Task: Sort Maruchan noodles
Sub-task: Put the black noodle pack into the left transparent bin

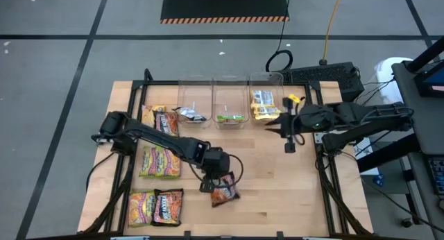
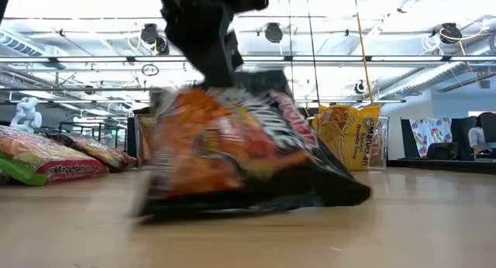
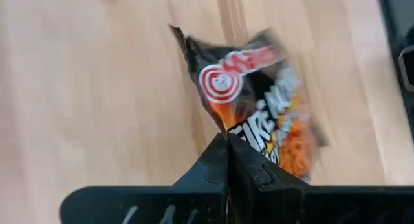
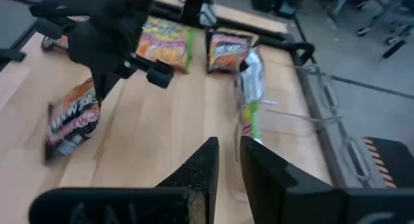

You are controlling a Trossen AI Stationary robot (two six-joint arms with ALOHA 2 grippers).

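Your left hand (image 1: 216, 179) is pinching the black packet (image 1: 225, 191) by its top edge, low over the desk (image 1: 291, 191) near the front middle, its bottom edge brushing the wood. Lift it clear before you swing to the bins (image 1: 230, 101), and drop it in the one already holding black. Right hand (image 1: 288, 136) waits by the right-hand bin, fingers slightly apart, empty.

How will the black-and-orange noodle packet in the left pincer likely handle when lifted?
Probably floppy at the edges: the black-and-orange packet hangs crinkled and tilted from the left pincer, pinched at one edge. Likely light, since that edge pinch carries it. Its glossy wrapper may be slippery.
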